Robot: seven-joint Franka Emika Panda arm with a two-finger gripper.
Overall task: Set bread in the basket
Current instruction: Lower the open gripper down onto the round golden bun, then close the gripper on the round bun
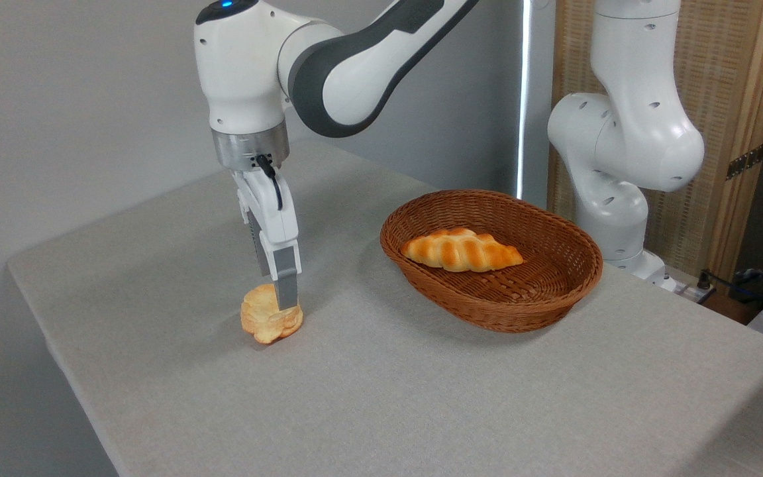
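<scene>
The bread (265, 323), a small golden-orange bun, stands on edge at the left-middle of the grey table (421, 397), its paler flat side facing left. My gripper (286, 303) comes straight down onto its upper right part. One grey finger (287, 288) shows in front of the bun, the other shows further back, above it, and the gripper is open. The bun's lower edge is at the table surface. The basket (554, 291), oval brown wicker with low sides, sits to the right, well apart from the gripper.
A longer twisted loaf (462, 250) lies inside the basket. The arm's white base (620, 165) stands behind the basket at the right, in front of a wooden screen (739, 132). Cables (752, 285) lie off the table's far right corner.
</scene>
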